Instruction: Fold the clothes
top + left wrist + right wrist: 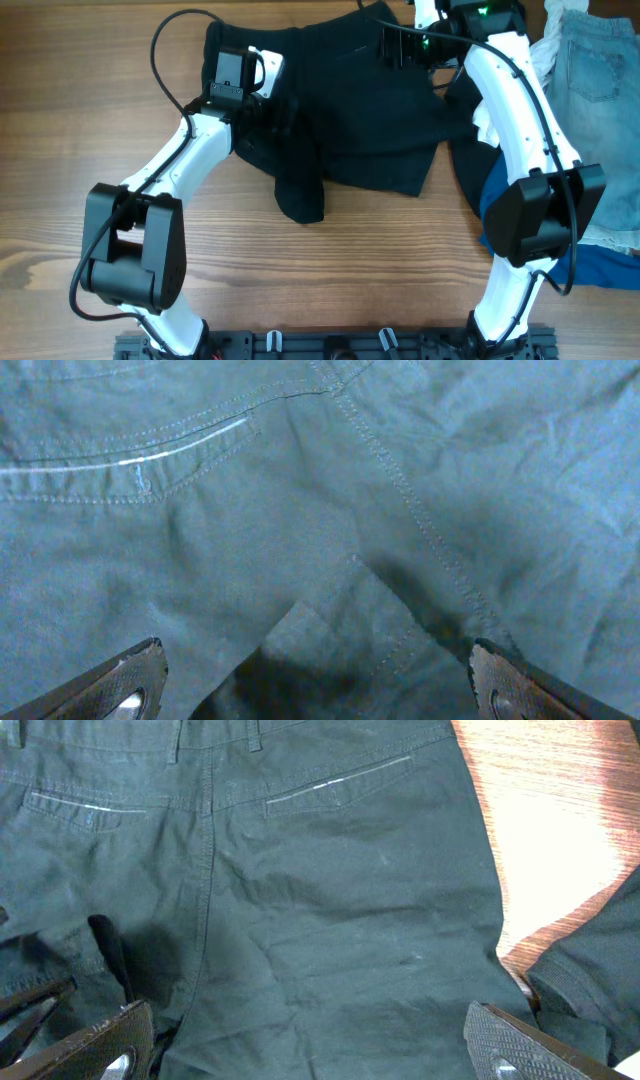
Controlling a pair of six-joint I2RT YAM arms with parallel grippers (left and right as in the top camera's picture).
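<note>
left end effector (316, 678) and right end effector (312, 1038) both hang open, the black garment (350, 120) spread just beneath each.

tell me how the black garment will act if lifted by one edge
The black garment is probably floppy: it lies creased and rumpled, so it would likely sag. Stitched seams and pockets suggest thicker cloth, perhaps not slippery.

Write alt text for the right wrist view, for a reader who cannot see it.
A black garment fills most of the frame, showing two slit pockets and a centre seam. The right gripper hangs open over it, fingertips at the bottom corners; wooden table shows at upper right.
</note>
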